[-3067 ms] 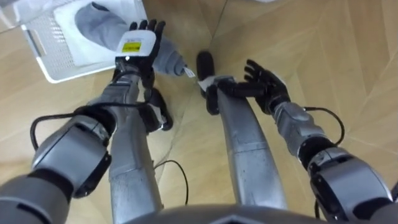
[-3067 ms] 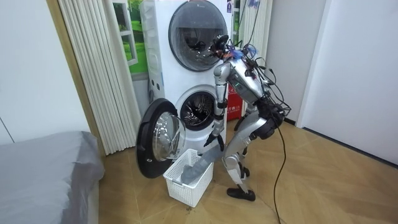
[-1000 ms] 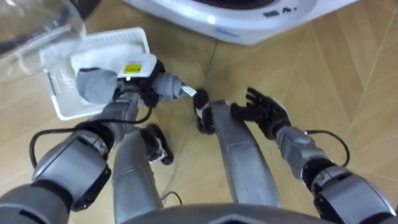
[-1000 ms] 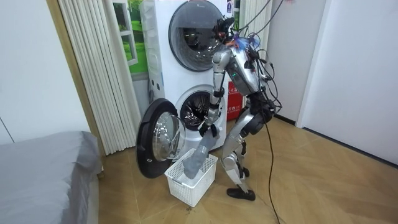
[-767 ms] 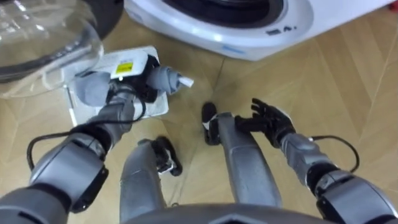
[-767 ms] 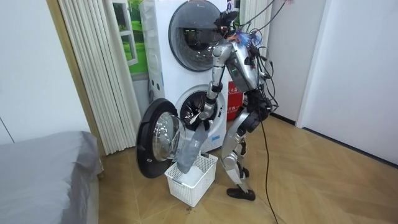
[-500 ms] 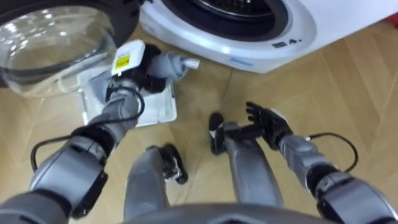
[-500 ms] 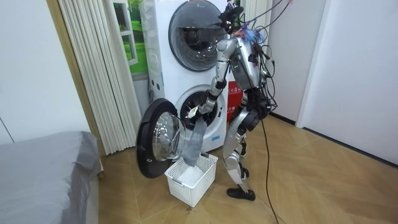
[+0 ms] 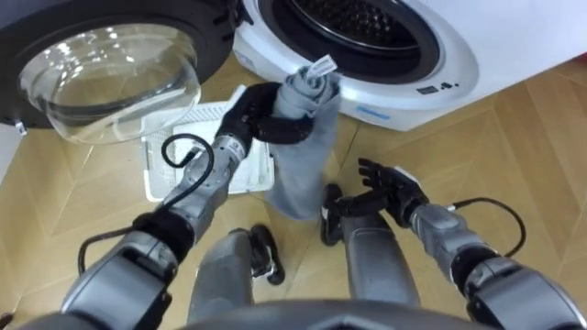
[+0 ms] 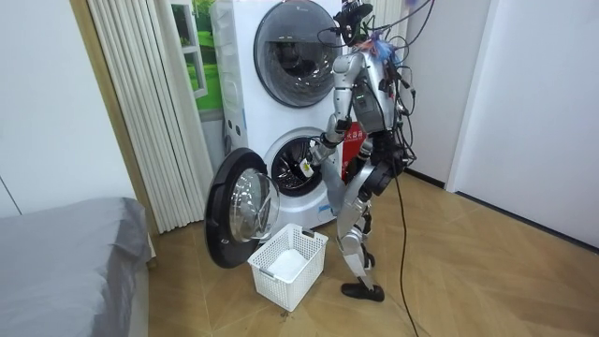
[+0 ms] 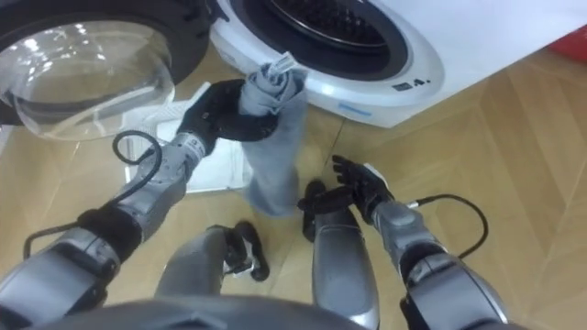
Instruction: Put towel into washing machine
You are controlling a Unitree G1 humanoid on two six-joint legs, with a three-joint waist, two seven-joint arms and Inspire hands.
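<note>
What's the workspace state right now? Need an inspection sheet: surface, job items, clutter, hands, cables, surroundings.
Surface: wooden floor, with the robot standing upright at the machine.
Job's things: grey towel lifted and hanging loose in front of the washing machine, not yet in the drum; the round door is swung open to the robot's left.
Clutter: white basket on the floor below the door.
Hands: left hand curled round the towel's top; right hand low, fingers spread, holding nothing.
Cables: nothing seen apart from the robot's own.
Surroundings: upper machine stacked above, curtain, bed.
</note>
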